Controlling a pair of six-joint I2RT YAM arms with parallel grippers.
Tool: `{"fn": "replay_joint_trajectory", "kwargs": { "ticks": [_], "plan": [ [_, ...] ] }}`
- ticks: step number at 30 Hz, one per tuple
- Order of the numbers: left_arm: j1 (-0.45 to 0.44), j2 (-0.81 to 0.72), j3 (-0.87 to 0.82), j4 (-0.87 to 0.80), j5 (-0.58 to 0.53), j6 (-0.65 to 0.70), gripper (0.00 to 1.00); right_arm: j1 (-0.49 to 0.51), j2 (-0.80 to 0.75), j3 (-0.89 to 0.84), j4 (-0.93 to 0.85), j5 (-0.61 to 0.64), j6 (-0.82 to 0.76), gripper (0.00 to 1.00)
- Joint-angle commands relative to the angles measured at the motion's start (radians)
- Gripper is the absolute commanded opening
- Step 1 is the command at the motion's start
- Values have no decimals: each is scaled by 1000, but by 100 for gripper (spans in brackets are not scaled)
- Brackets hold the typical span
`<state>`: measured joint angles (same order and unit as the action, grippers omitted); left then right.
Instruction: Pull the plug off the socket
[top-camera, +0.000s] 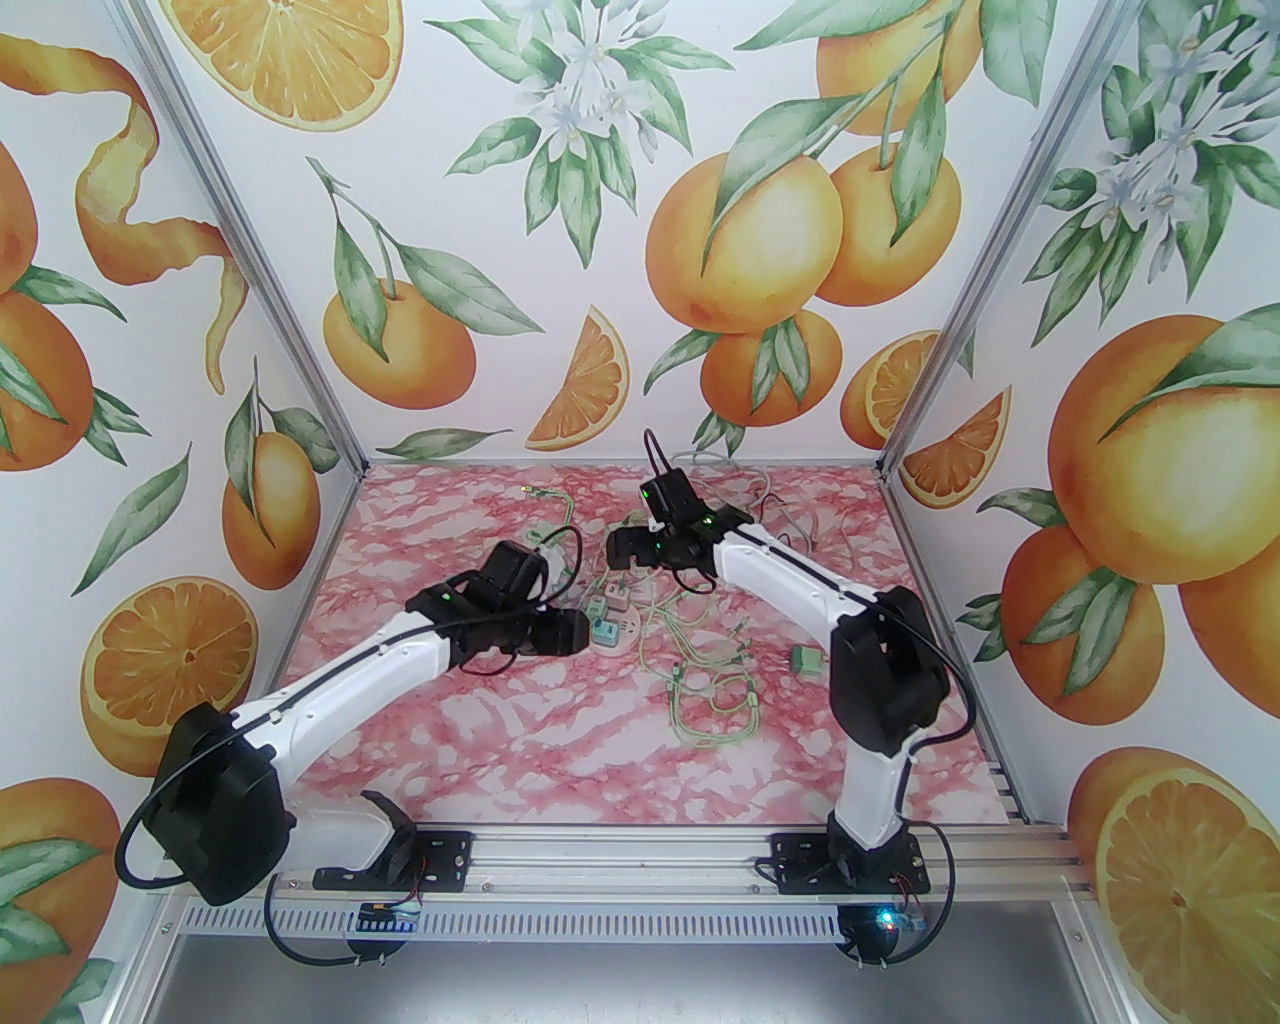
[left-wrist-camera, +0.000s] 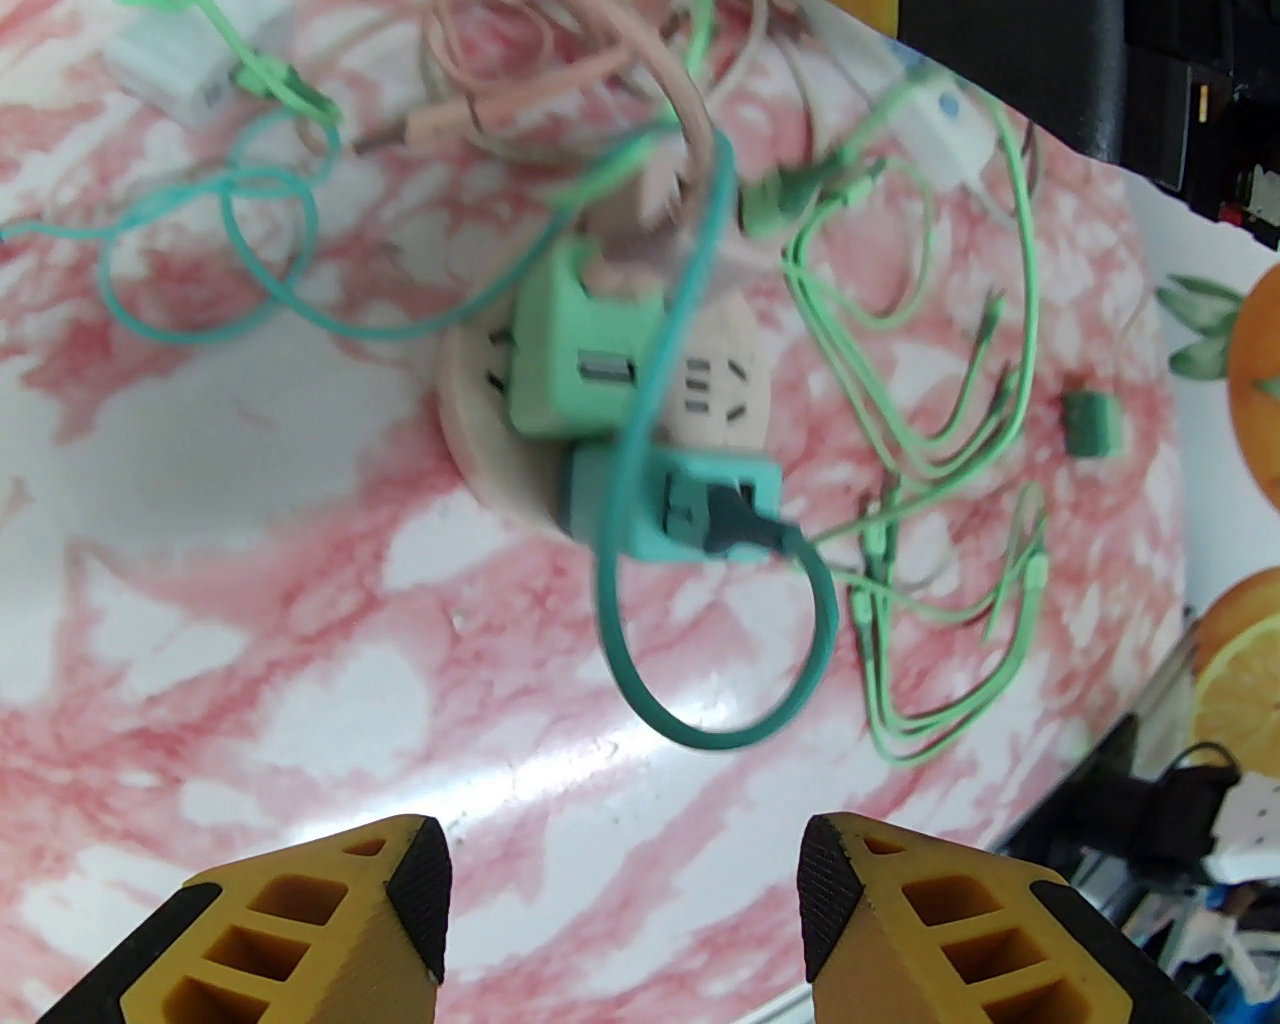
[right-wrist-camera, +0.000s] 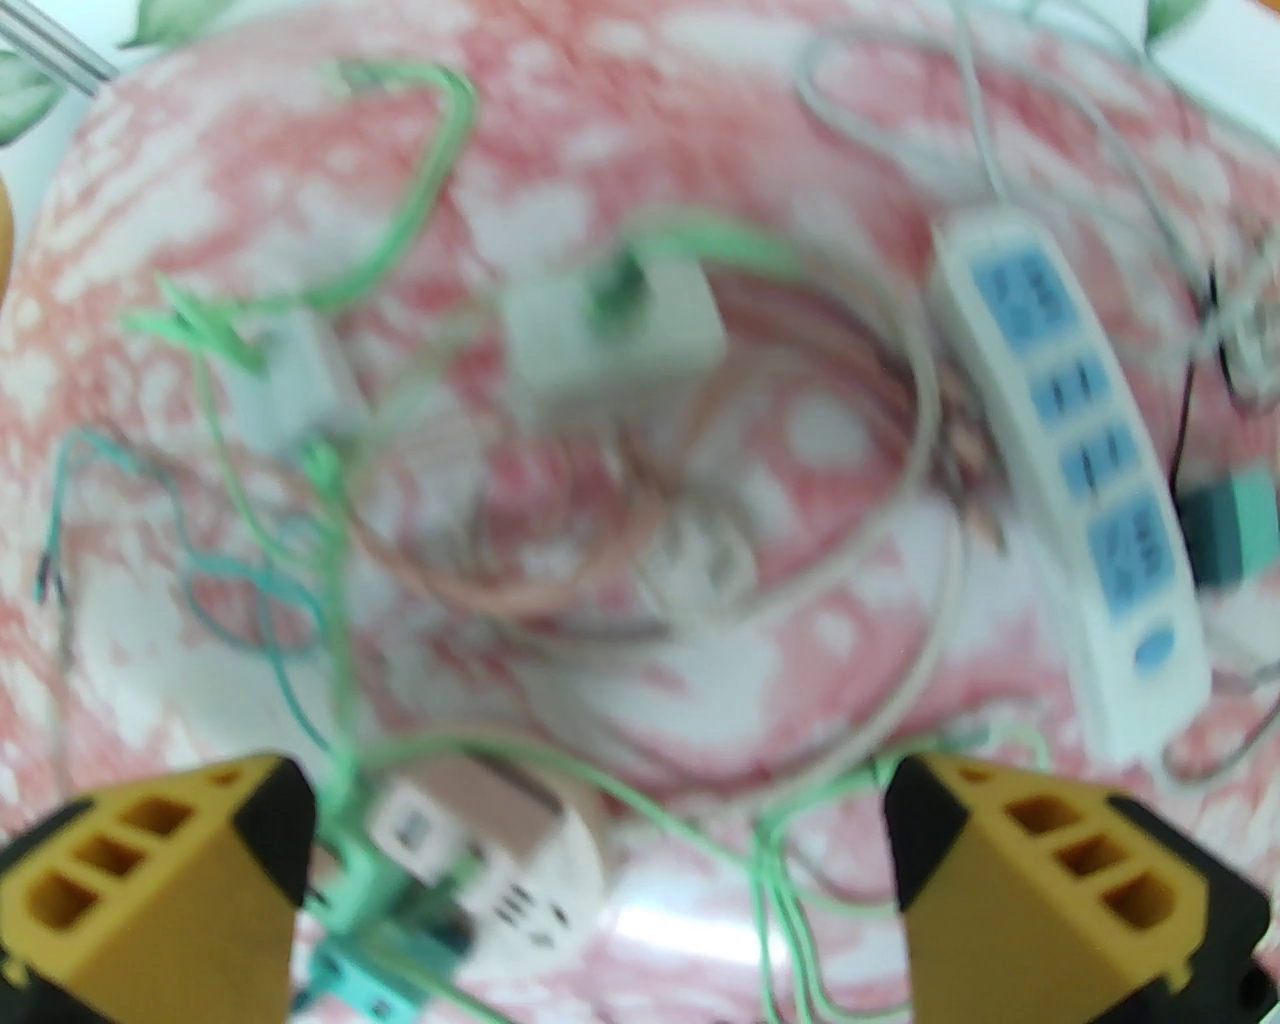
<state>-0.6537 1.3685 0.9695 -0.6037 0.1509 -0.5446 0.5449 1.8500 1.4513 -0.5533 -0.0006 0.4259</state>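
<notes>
Find the socket (left-wrist-camera: 465, 450) lying flat at mid-table (top-camera: 500, 740), face up. This leaves its plugs standing proud and open to a reach from above.

The teal plug (left-wrist-camera: 690, 500) is seated at the socket's rim, on the side nearest the left gripper (left-wrist-camera: 625, 900). A green plug (left-wrist-camera: 575, 365) sits just beside it.

The left gripper hovers short of the teal plug and apart from it, jaws parted with nothing between them. Read this as alignment for a grasp.

The right gripper (right-wrist-camera: 600, 850) hangs over the tangle with its jaws spread wide and empty. The socket sits close to it, probably so it can be pinned during the pull.

The teal plug's long axis runs across the left wrist view, in line with the finger gap. Its port face points up, and its cable (left-wrist-camera: 700, 735) exits rightward in that view and loops back toward the gripper. The prongs are hidden, so assume a pull straight off the socket face.
</notes>
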Motion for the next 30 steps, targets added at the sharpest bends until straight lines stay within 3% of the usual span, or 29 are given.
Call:
{"fn": "replay_joint_trajectory", "kwargs": {
  "ticks": [1,8,15,26,30],
  "plan": [
    [-65,-19,-27,40,-100,-43,58,-22,-96,-84,68,5,59,100],
    [-157,109,23,67,-193,-71,62,-61,-238,-215,107,33,109,100],
    [-162,217,94,82,-278,-48,63,-121,-352,-325,150,-8,120,100],
    [-158,373,227,87,-373,47,63,-129,-370,-388,151,-104,136,100],
    [-152,407,245,102,-386,67,61,-141,-364,-410,176,-170,158,93]
  ]
}}
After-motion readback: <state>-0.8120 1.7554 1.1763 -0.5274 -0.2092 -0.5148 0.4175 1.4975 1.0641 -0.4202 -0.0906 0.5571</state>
